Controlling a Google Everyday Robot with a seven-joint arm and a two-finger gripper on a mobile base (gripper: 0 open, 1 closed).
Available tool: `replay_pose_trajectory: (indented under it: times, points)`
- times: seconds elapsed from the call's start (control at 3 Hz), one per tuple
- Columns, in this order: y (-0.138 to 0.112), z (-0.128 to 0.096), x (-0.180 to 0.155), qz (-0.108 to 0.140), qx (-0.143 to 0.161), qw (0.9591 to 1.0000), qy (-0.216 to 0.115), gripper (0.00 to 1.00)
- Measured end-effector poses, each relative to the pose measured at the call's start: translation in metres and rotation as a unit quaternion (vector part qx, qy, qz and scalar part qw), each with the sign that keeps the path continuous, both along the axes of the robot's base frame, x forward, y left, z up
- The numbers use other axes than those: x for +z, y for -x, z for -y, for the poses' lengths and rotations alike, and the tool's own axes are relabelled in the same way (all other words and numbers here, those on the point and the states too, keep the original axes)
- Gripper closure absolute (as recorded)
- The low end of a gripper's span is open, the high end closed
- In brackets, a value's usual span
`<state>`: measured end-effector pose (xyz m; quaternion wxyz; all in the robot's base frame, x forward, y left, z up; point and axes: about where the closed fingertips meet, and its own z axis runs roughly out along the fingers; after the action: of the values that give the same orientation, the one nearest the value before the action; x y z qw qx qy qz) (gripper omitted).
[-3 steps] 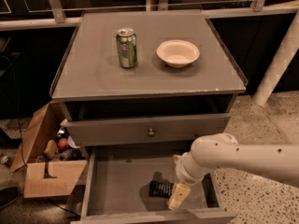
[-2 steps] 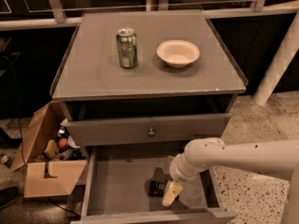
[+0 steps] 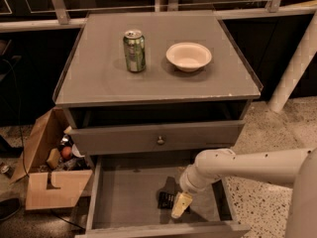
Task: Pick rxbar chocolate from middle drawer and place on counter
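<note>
At the bottom of the frame, pulled well out: wide shallow grey wooden middle drawer [image 3: 124, 195] with low side walls and a bare flat floor. Inside it, right of centre, one item only: small flat black rectangular rxbar chocolate wrapper [image 3: 166, 199] with pale print, lying flat, partly hidden by the tool above. Reaching in from the right edge of the frame on a thick white arm [image 3: 247, 165]: cream-tipped gripper [image 3: 180, 208], pointed down at the bar's right end, touching it or just over it; cannot tell which, but it is open, not clamped on the bar. Likely step in hand: securing the bar before the lift. To do it well: straddle the bar across its narrow width, go low enough to catch the thin wrapper without skating it toward the front wall, close gently, then lift straight up, clear of that wall and of the drawer front above. Lower left, beside the cabinet: open brown cardboard box [image 3: 54, 187] holding small mixed clutter, too dim to name. Above the open drawer: closed grey drawer front [image 3: 198, 138] with a small round metal knob [image 3: 160, 140]. Farthest, across the upper half: flat matte grey desk [image 3: 99, 78], rimmed at the sides, the destination. On it, left of centre, upright green soda can [image 3: 134, 50]; to its right, apart from it, shallow pale round bowl [image 3: 188, 56], empty. Bare surface toward the front edge, seemingly enough for setting the bar down.
</note>
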<state>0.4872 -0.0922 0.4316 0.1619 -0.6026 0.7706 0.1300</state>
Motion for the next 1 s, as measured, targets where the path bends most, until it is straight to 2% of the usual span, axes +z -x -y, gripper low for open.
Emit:
replay_pose_trajectory:
  times: [0.67,1.0]
  points:
    - [-0.017,0.012,-0.031,-0.003,-0.013,0.9999,0.0,0.0]
    - [-0.018,0.014,-0.056,-0.021,-0.032,0.9993,-0.007,0.0]
